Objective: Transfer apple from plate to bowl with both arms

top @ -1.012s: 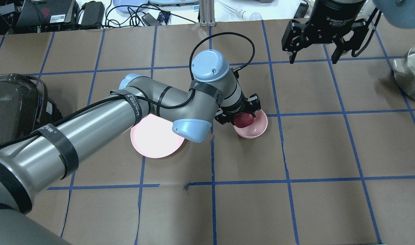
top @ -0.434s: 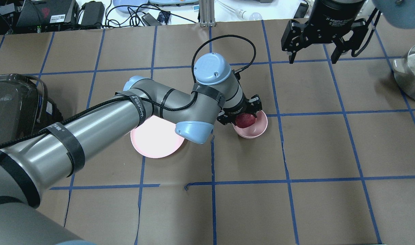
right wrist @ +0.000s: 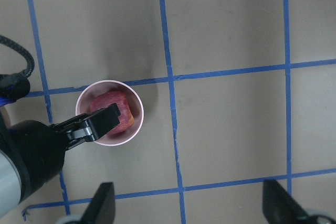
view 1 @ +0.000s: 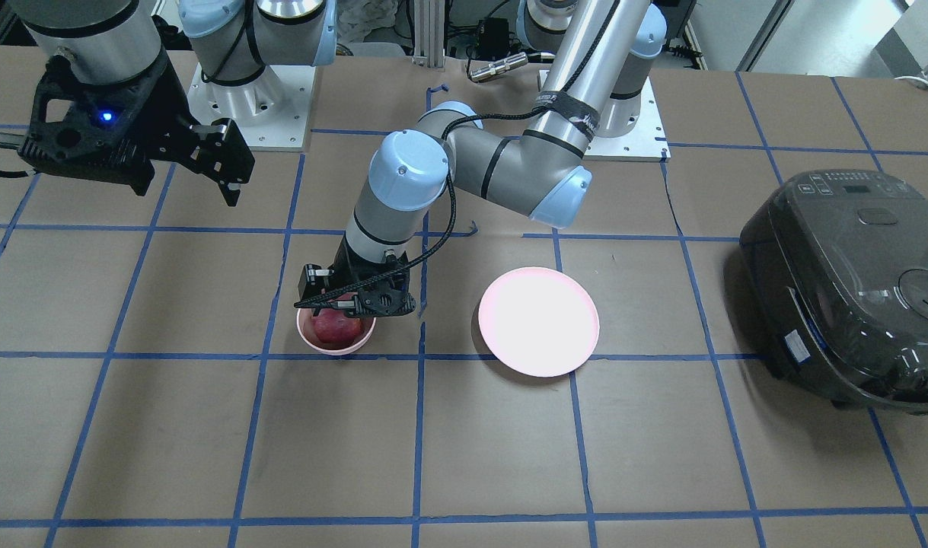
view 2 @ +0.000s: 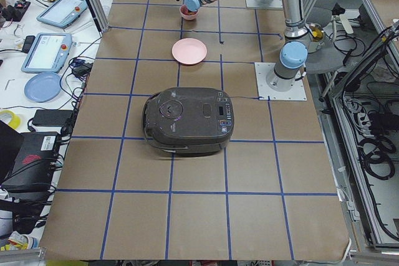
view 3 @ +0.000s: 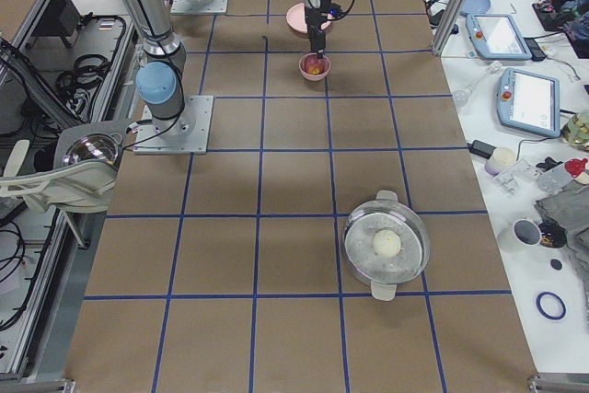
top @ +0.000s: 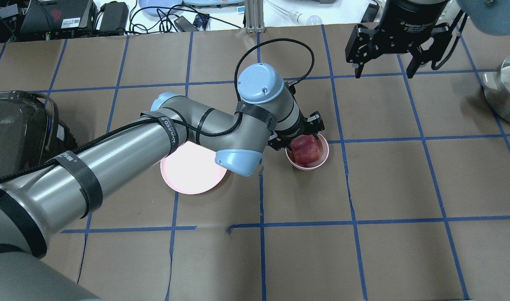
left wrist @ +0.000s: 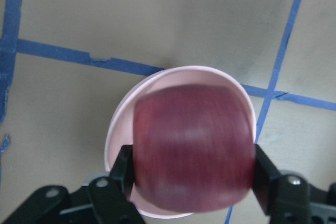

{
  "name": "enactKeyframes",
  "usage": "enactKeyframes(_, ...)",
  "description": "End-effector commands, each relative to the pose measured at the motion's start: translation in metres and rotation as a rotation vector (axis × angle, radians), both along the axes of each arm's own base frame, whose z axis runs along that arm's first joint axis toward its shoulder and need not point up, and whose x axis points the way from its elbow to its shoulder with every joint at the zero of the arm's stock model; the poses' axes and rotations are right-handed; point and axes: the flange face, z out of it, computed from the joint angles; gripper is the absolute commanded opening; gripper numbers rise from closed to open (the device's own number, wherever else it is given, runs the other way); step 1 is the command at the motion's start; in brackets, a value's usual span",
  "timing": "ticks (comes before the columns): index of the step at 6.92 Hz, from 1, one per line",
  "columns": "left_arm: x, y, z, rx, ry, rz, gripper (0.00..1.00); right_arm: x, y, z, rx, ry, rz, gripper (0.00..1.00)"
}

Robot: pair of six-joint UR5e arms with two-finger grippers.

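Over the bowl [top: 321,161], the left gripper [view 1: 355,303] is hovering, its fingers [left wrist: 122,169] flanking the apple [top: 306,149] closely on both sides. Whether they are pressing it cannot be told. The apple is lying within the bowl's rim, near the plate [top: 188,179]. Well apart, the right gripper [top: 383,74] is hanging with fingers spread wide.

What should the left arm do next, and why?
Probably lift the left gripper straight up. The apple already sits in the bowl, the plate is bare, and the jaws seem parted on either side of the apple, so retreating without nudging it looks like all that remains.
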Motion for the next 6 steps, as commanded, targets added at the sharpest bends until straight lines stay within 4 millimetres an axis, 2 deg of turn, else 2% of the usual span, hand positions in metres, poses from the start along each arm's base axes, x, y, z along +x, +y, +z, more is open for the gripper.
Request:
enactKeyframes(1, 0.003, 0.0, 0.015, -0.023, 0.01, -0.002, 1.0, -0.001, 0.0, 0.0, 0.0, 0.011, 0.0, 1.0)
enactKeyframes(2, 0.014, -0.004, 0.025, -0.044, 0.011, -0.015, 1.0, 0.0, 0.001, 0.001, -0.001, 0.004, 0.002, 1.0)
enactKeyframes(3, 0.029, -0.004, 0.03, -0.077, -0.019, -0.124, 1.0, 0.001, -0.001, -0.001, -0.001, -0.001, 0.003, 1.0)
enactKeyframes(4, 0.05, -0.005, 0.051, -0.082, -0.044, -0.181, 1.0, 0.001, -0.001, -0.001, -0.001, -0.001, 0.002, 1.0)
enactKeyframes(6, 0.115, -0.01, 0.104, -0.101, -0.105, -0.312, 1.0, 0.001, -0.001, -0.002, 0.001, -0.002, 0.003, 1.0)
